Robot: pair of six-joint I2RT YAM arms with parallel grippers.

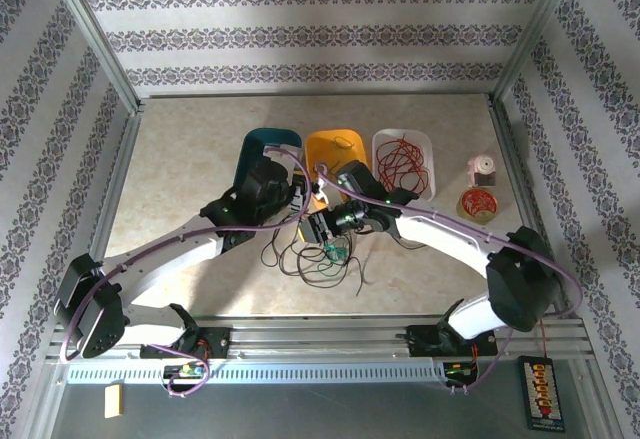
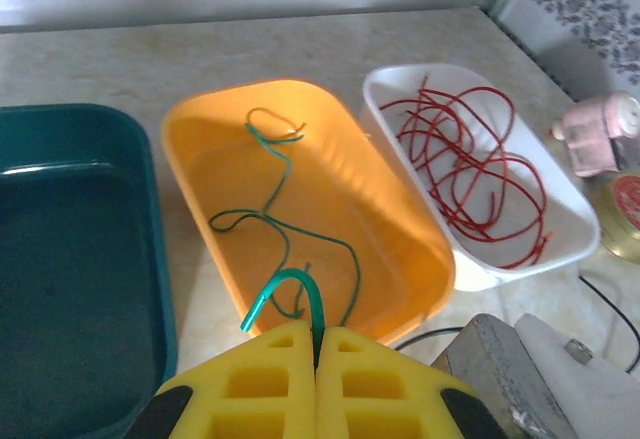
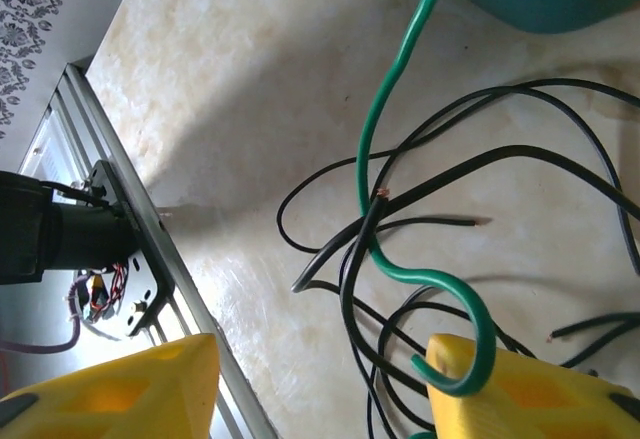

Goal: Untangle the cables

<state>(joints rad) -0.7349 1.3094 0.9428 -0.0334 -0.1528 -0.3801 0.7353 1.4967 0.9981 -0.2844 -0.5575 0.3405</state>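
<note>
My left gripper (image 2: pixel 318 337) is shut on a green cable (image 2: pixel 288 281), whose free end curls up over the near rim of the orange bin (image 2: pixel 400 209). Another thin green cable (image 2: pixel 283 214) lies inside that bin. Red cables (image 2: pixel 470 164) fill the white bin (image 2: pixel 560 244). My right gripper (image 3: pixel 320 384) hangs open well above the table. A thick green cable (image 3: pixel 400 109) hooks over its right finger (image 3: pixel 520 399). Loose black cables (image 3: pixel 480 169) loop beneath it. From above, the black and green tangle (image 1: pixel 320 259) lies between the arms, with the left gripper (image 1: pixel 300 199) and right gripper (image 1: pixel 318 227) close together.
An empty teal bin (image 2: pixel 70 239) stands left of the orange one. A pink object (image 1: pixel 483 169) and a round gold item with a red label (image 1: pixel 479 202) sit right of the white bin. The metal rail (image 3: pixel 130 209) runs along the table's near edge.
</note>
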